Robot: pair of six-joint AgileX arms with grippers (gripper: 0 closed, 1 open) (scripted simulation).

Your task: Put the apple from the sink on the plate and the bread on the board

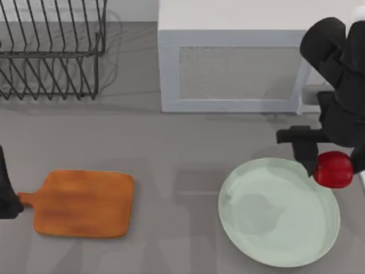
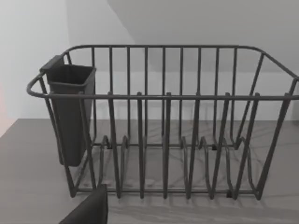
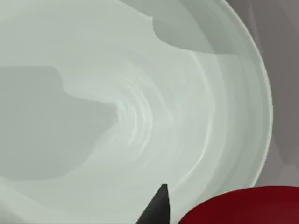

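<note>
right gripper [image 1: 336,170] clamped on apple [image 1: 333,169], over plate's [image 1: 251,240] upper-right rim | board [image 1: 85,204] lengthwise left-right, handle toward table's left edge | left gripper [image 1: 7,194] there, grip unclear

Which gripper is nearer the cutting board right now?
Left. The left gripper sits beside the board handle; the right gripper holds the apple over the plate rim.

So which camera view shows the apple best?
The top view: the whole apple is visible in the right gripper, above the plate rim. The right wrist view catches just its red edge; the left wrist view faces the dish rack.
</note>
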